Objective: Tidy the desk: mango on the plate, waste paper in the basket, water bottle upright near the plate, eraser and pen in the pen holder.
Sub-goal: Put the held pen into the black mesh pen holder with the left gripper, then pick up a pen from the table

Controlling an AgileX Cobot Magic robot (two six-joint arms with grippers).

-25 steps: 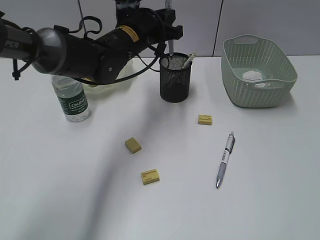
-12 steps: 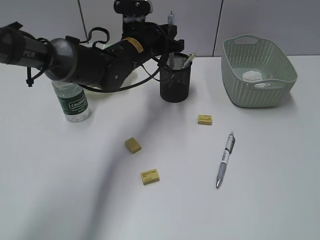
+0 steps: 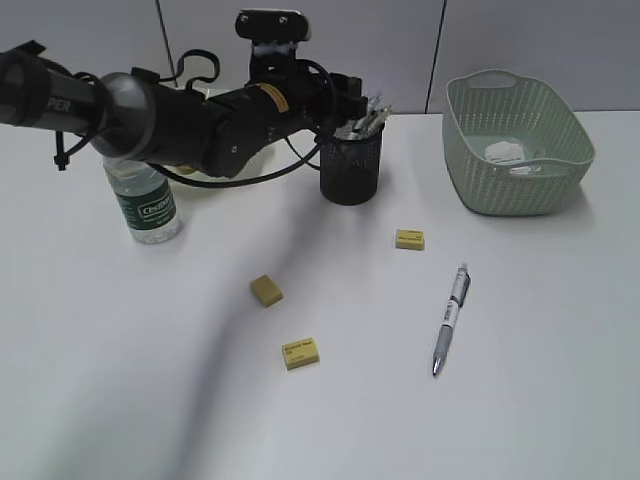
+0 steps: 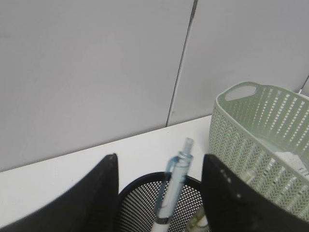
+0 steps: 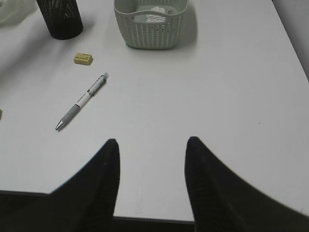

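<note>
My left gripper hovers over the black mesh pen holder. In the left wrist view it is open. A pen with a blue clip stands loose in the pen holder between the jaws, beside another pen. A grey pen lies on the desk. Three yellow erasers lie there too. The water bottle stands upright. Waste paper lies in the basket. The plate shows only partly. The mango is hidden. My right gripper is open and empty.
The left arm stretches from the left edge across the back of the desk, covering the area behind the bottle. In the right wrist view the desk's front edge runs just under the fingers.
The left gripper came down over the pen holder and opened. The blue-clipped pen it held now stands free in the holder. Nothing else moved.
</note>
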